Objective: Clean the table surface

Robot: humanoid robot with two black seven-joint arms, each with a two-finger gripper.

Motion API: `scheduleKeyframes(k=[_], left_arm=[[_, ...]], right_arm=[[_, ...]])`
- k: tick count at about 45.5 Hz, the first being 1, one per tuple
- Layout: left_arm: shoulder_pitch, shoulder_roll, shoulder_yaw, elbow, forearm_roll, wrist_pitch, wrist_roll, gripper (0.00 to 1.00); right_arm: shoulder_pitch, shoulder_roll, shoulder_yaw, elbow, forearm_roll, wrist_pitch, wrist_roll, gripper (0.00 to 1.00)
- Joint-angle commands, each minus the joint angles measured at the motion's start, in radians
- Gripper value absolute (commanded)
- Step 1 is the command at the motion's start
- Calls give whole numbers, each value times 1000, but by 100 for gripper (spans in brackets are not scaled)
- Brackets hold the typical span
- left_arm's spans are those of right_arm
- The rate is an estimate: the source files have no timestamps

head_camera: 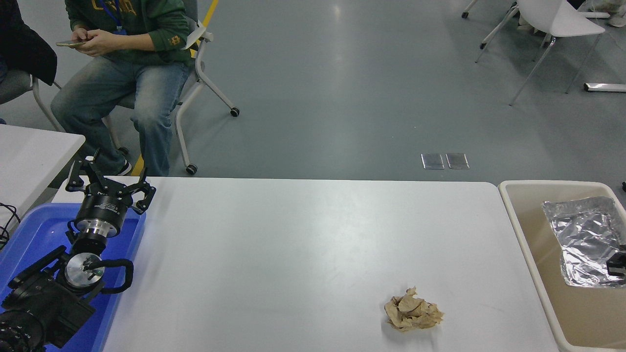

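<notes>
Table surface [303,254] fills frame centre, crumpled brown paper [413,315] at lower right. Right gripper [617,266], grip unreadable, at right edge over beige tub [525,234]; paper lies lower-left of it. Left gripper [110,183] splayed, farther.

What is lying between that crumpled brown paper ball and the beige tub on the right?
Nothing visible: only bare white table surface separates the crumpled brown paper ball from the beige plastic tub.

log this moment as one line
left gripper: parked, over blue tray | right gripper: at foil sheet in beige tub | crumpled paper: on table surface
</notes>
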Motion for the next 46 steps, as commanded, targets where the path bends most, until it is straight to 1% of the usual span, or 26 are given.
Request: scheduleKeyframes(k=[1,6,7,8,9,10,11,30,46], left_arm=[[0,0,0,0,0,0,0,100],[0,0,0,0,0,0,0,100],[0,0,0,0,0,0,0,100],[0,0,0,0,0,0,0,100],[0,0,0,0,0,0,0,100],[0,0,0,0,0,0,0,100],[1,0,0,0,0,0,0,100],[0,0,0,0,0,0,0,100],[1,0,0,0,0,0,0,100]], right_arm=[[3,4,-5,-2,-7,-2,-12,0],[8,4,-4,1,2,2,-12,0],[9,4,-4,1,5,2,-12,14],[9,4,-2,1,5,2,-10,31],[9,4,-2,2,7,4,-10,52],[9,4,-2,4,7,7,-10,84],[8,4,-1,4,8,10,-10,100],[9,4,10,6,56,12,-10,100],[18,2,13,6,58,16,-10,100]])
